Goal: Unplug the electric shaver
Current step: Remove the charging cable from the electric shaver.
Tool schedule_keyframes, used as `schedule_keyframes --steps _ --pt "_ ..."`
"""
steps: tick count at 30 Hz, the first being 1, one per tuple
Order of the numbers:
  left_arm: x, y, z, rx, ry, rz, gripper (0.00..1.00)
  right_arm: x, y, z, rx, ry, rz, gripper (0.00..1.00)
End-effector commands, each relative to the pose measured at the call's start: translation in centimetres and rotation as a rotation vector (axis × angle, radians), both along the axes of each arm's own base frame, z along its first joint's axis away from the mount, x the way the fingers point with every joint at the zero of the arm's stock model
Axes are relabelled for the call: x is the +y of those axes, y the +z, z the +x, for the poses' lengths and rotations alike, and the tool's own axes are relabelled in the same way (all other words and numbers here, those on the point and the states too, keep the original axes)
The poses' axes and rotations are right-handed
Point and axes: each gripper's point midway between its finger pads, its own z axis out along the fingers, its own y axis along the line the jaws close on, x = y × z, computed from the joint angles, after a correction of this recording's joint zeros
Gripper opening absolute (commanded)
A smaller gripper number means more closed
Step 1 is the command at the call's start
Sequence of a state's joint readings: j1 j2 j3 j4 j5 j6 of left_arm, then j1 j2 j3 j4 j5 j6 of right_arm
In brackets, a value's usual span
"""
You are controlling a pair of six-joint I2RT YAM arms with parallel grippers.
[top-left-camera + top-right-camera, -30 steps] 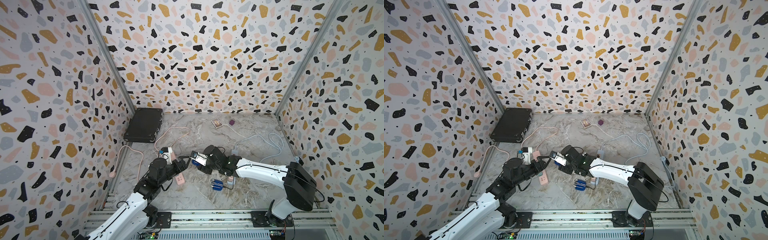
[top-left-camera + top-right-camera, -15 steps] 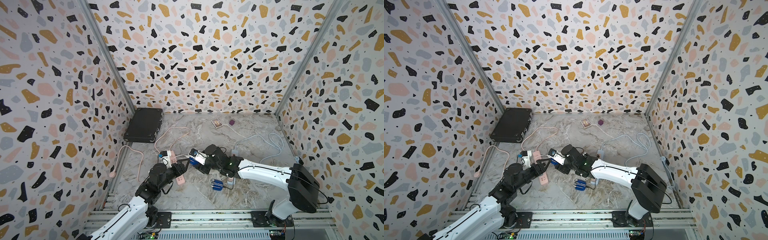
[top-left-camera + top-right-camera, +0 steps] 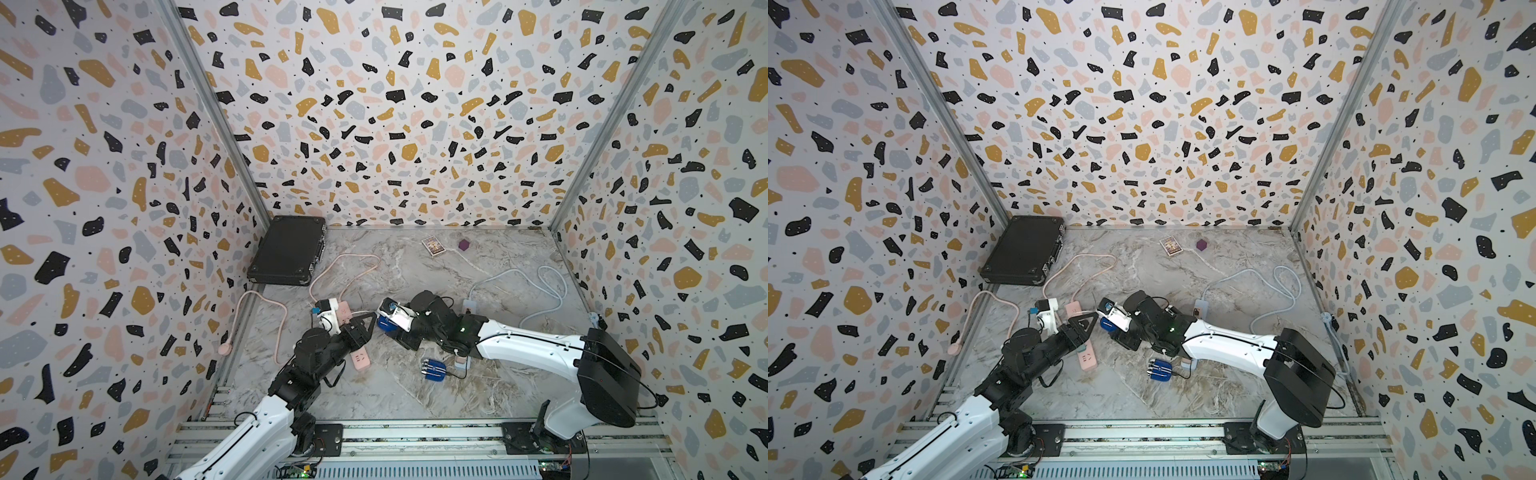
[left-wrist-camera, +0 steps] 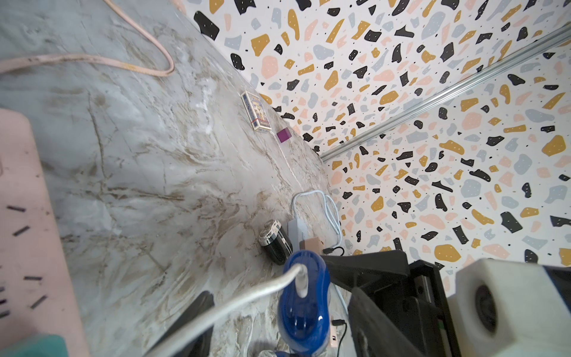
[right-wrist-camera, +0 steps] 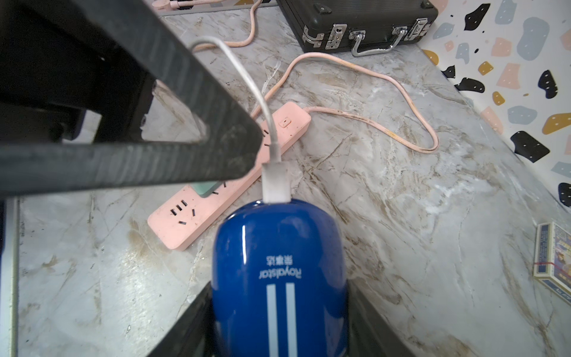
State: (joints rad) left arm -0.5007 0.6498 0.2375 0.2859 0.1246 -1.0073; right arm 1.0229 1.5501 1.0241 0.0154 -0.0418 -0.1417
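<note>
Right gripper (image 5: 279, 324) clamps the glossy blue electric shaver (image 5: 278, 262) just beside the pink plastic power strip (image 5: 185, 216); white charging plug (image 5: 276, 182) seated in the shaver's end; left gripper (image 3: 365, 322) over the strip, jaw width unclear.

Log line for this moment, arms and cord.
right gripper: holding blue shaver | left gripper: open beside cord | cord: plugged in

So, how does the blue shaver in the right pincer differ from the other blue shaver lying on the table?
The held shaver sits clamped in the right pincer; the other shaver lies free on the table. The held shaver has a white cable plugged into its end; the other shaver has a thin black cable. Both are blue, and each has a cable attached.
</note>
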Motion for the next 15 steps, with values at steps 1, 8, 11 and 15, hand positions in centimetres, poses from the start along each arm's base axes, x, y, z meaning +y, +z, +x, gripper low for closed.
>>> schedule_keyframes --steps 1,8,11,15 --pt "0.1 2.8 0.7 -0.082 0.024 -0.022 0.67 0.1 3.0 -0.2 -0.027 -0.001 0.078 0.37" --pt "-1.1 2.4 1.6 -0.071 -0.004 -0.049 0.63 0.3 2.7 -0.3 -0.017 0.010 0.072 0.36" --pt "-1.2 2.6 1.9 -0.085 -0.006 -0.042 0.61 1.0 2.5 -1.6 -0.014 0.045 0.066 0.35" --pt "-1.3 3.3 1.9 -0.111 -0.014 -0.027 0.60 1.2 2.4 -1.8 -0.012 0.055 0.059 0.34"
